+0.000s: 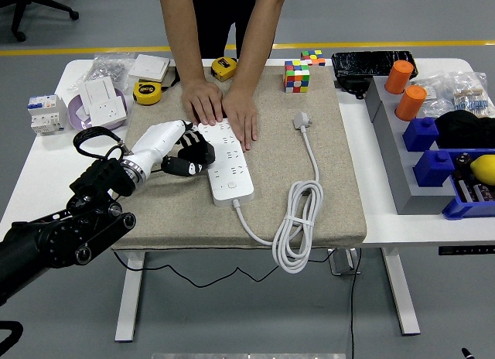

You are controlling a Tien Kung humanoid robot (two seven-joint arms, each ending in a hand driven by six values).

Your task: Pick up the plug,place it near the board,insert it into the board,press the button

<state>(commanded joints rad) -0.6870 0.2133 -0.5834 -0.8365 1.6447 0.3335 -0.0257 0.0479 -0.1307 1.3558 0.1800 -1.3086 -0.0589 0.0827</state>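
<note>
A white power strip (pixel 229 164) lies lengthwise on the beige mat (pixel 271 181). Its white cable (pixel 298 220) loops off the near end and runs up to a white plug (pixel 302 120), which lies loose on the mat right of the strip. My left hand (pixel 188 153), with a white shell and black fingers, sits at the strip's left edge, its fingers curled against it. It holds a black plug with a black cable. A person's two hands (pixel 224 107) press flat on the strip's far end. My right arm is out of view.
Tape measures (pixel 147 92), socket parts (pixel 100 100) and a breaker (pixel 45 114) lie at the left. A Rubik's cube (pixel 296 75) stands at the mat's far edge. Grey tray (pixel 394 154), orange cylinders (pixel 406 88) and blue bins (pixel 456 173) stand at the right.
</note>
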